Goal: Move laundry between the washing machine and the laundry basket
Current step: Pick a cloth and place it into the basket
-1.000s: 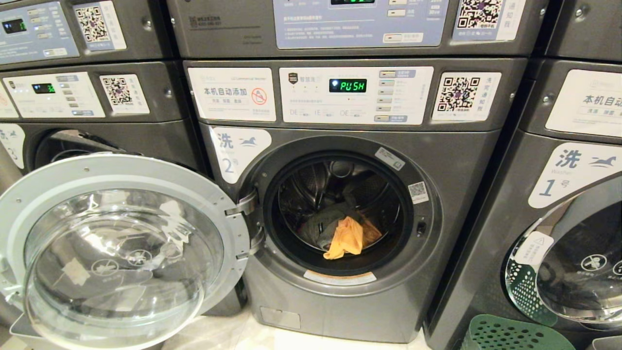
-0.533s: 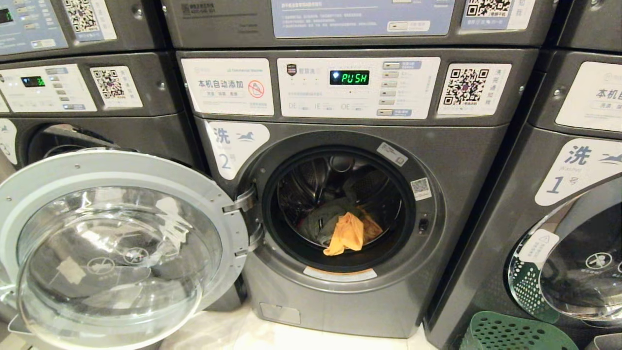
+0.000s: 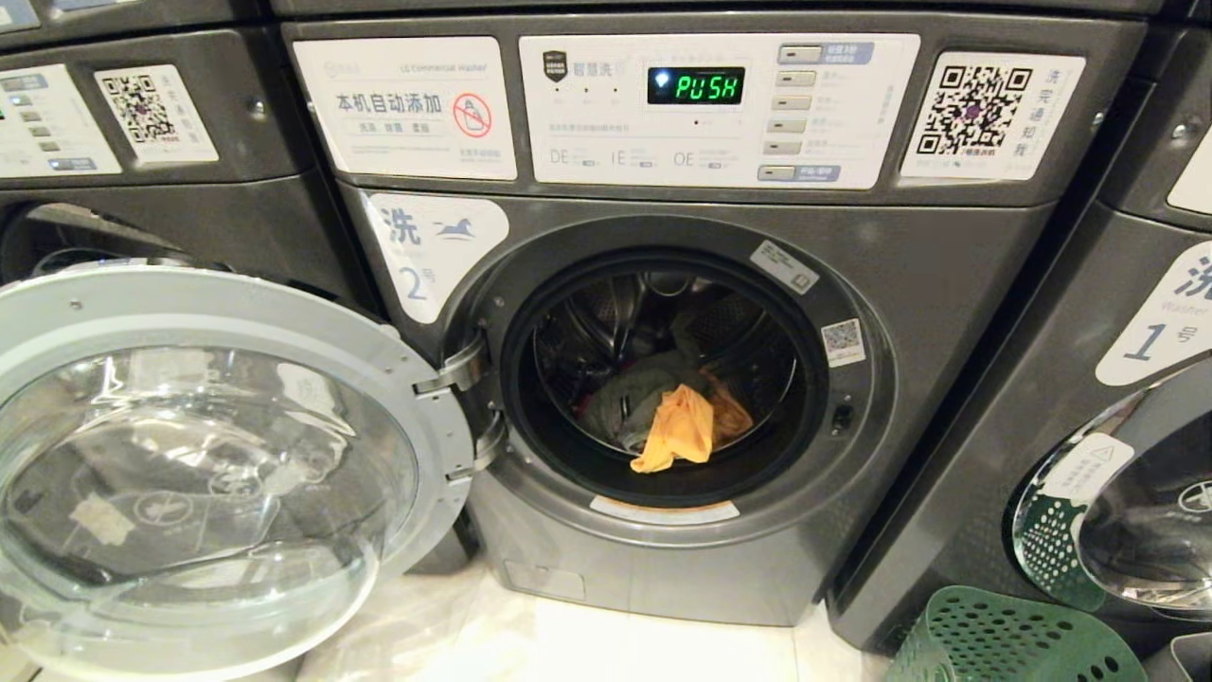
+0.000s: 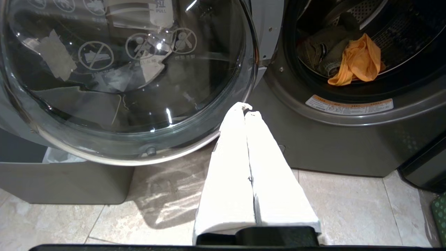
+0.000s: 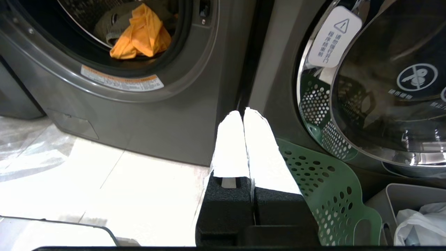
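Approaching washing machine (image 3: 663,379), door swung wide at 9 o'clock. Orange garment (image 3: 677,431) seen at drum mouth; laundry basket (image 3: 1013,644) at 4 o'clock. Left gripper (image 4: 244,108) and right gripper (image 5: 243,112) closed, empty. Reach into drum judged next; fingers must be parted first.

1. A neighbouring grey machine (image 3: 170,161) stands just left of the middle unit's control panel (image 3: 720,109), with its own white panel and QR sticker.
2. Another grey machine marked 1 (image 3: 1117,313) stands just right of that panel, its glass door (image 5: 386,87) shut.
3. Pale glossy floor tiles (image 4: 348,202) lie below the panel, catching bright glare.
4. A grey bin with a white liner (image 5: 418,216) sits low to the panel's right.
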### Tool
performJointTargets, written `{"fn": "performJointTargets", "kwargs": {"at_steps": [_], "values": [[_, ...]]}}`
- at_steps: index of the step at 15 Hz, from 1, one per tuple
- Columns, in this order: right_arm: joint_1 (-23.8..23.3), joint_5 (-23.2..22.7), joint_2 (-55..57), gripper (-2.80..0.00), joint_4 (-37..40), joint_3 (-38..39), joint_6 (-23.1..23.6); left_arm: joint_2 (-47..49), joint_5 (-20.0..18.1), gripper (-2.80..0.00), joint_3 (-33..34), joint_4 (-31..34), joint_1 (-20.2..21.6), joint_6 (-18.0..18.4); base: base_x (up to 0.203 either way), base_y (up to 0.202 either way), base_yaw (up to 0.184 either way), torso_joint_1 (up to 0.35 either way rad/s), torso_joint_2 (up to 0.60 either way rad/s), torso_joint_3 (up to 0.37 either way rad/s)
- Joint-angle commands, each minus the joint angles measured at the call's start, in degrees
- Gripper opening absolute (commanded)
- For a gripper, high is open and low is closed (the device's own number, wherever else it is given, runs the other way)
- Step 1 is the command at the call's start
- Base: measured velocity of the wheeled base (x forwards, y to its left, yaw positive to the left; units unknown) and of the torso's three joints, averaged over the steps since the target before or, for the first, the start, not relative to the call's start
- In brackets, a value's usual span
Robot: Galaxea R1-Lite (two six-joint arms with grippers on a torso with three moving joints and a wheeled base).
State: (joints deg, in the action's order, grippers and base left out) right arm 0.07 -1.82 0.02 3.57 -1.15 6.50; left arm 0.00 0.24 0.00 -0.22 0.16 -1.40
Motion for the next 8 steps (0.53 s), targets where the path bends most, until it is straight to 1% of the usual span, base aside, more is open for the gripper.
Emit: {"fn": "performJointTargets", "kwargs": {"at_steps": [1,8], "values": [[0.01,-0.03,-0.02,-2.8,0.03,0.0,0.08,0.08,0.02,-2.8,0.0,-0.04,0.02,0.0,0.0,0.0,0.0,0.002,0.01,-0.204],[0.01,-0.03,0.06,-2.8,0.03,0.0,0.18,0.0,-0.07,-2.8,0.0,0.04,0.02,0.1,0.0,0.0,0.0,0.005,0.0,-0.199]]}}
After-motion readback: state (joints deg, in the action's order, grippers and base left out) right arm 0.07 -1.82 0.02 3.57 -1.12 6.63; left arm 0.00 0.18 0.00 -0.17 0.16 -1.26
